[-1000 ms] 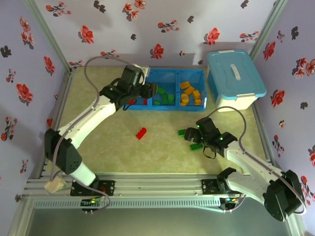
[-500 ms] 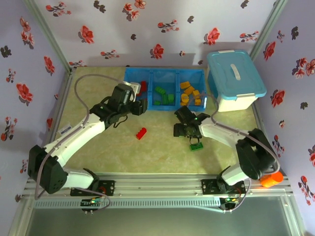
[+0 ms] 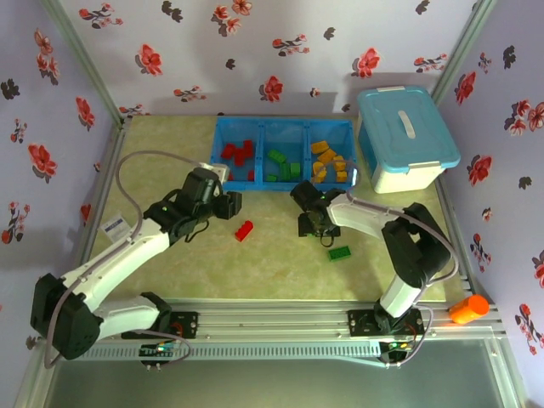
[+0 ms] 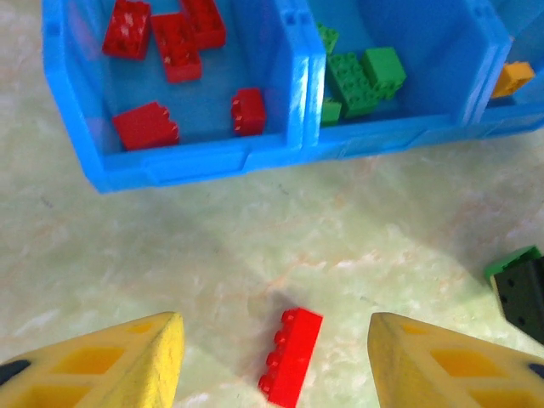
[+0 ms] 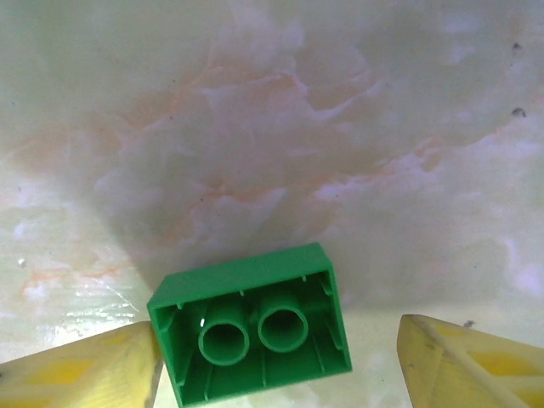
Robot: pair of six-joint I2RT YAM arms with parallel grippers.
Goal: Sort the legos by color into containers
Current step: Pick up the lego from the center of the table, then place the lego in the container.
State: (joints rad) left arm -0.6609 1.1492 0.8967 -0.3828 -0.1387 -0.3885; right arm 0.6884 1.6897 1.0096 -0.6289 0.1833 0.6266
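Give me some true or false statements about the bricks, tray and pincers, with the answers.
1. A red brick lies on the table outside the tray. True.
2. The green brick at the right pincer has its studs facing up. False: its hollow underside faces the camera.
3. The middle compartment holds orange bricks. False: it holds green bricks; the orange ones are in the right compartment.
4. The lid is on the pale blue tub. True.
5. The left pincer grips the red brick. False: its fingers stand apart, the brick lying on the table between them.
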